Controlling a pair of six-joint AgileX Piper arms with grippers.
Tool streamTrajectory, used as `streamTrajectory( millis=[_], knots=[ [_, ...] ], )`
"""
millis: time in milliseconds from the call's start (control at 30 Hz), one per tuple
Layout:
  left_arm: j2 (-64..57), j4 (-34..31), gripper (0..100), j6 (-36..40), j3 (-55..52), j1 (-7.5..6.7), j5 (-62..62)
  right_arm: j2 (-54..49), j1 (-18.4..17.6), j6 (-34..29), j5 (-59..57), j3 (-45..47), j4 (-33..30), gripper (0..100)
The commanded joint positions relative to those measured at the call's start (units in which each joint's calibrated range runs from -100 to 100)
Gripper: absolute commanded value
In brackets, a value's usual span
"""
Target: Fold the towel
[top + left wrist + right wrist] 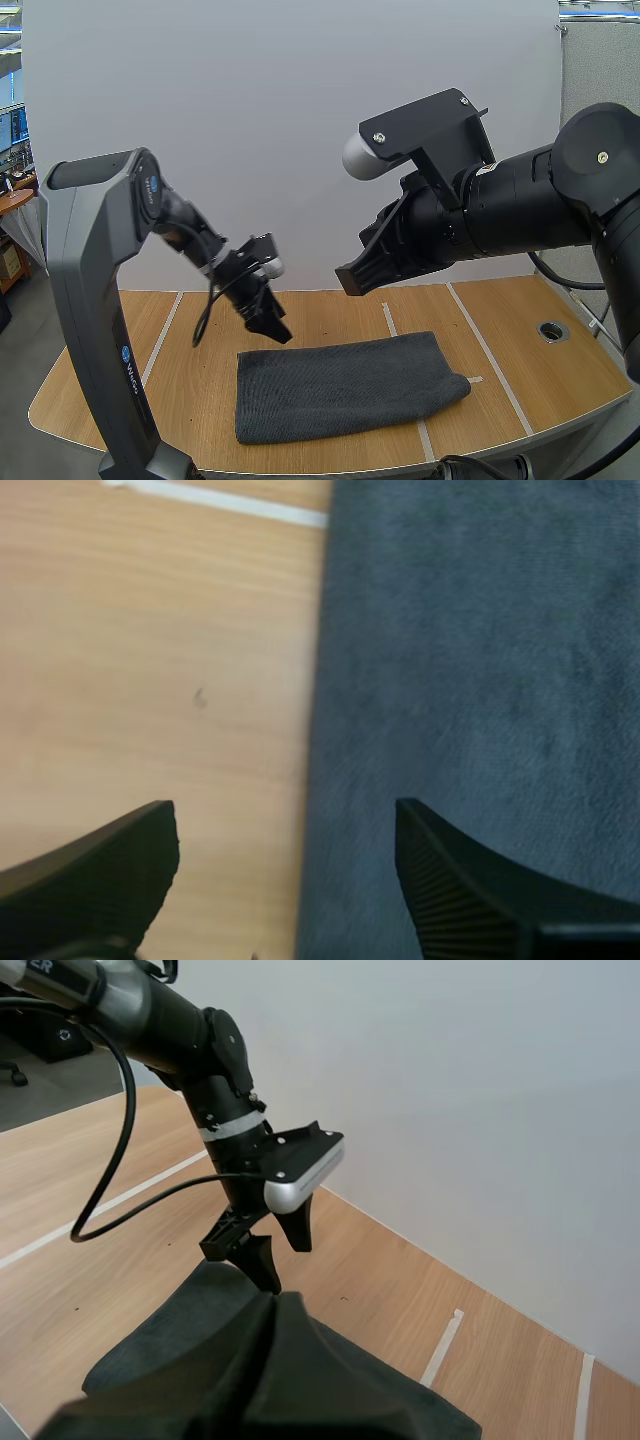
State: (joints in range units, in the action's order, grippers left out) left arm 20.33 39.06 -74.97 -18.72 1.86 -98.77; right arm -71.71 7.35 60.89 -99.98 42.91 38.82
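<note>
Wooden tabletop (185,385) holds dark towel (345,385), seemingly folded.

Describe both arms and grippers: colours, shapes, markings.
Left arm: grey angular link with small blue logos, black joints further out. Right arm: black, round and bulky, with a silver screw head on its joint. The left gripper and right gripper each have black tapered fingers; the left's inner faces are ribbed.
</note>
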Motion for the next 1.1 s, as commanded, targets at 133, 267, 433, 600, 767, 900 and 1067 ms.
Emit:
streamTrajectory(
  millis=[133, 267, 433, 600, 767, 900, 1067],
  knots=[
    [3.40, -5.12, 100, 4.86, 4.81, -6.76, -1.23, -0.67, -0.09, -5.59, -0.02, 0.00, -1.68, 0],
    [5.96, -5.12, 100, 5.17, 7.08, -6.82, -1.23, -2.96, -0.58, -6.26, -0.02, 0.00, -2.24, 0],
    [8.13, -5.33, 100, 5.31, 7.46, -6.82, -1.23, -8.34, -1.80, -9.18, -0.02, 0.00, -0.98, 0],
    [9.18, -5.33, 100, 5.31, 7.86, -6.91, -1.23, -12.31, -1.96, -11.42, -0.02, -0.58, -1.01, 0],
    [10.43, -7.18, 100, 6.27, 7.86, -8.36, -1.23, -14.52, -1.96, -12.54, -0.02, -0.58, -1.01, 0],
    [11.65, -8.25, 100, 7.27, 7.86, -9.36, -1.23, -14.66, -1.96, -13.22, -0.02, -0.58, -1.01, 0],
    [12.41, -8.40, 100, 7.24, 7.86, -9.39, -1.23, -14.66, -1.96, -13.94, -0.02, -0.58, -1.01, 0]
  ],
)
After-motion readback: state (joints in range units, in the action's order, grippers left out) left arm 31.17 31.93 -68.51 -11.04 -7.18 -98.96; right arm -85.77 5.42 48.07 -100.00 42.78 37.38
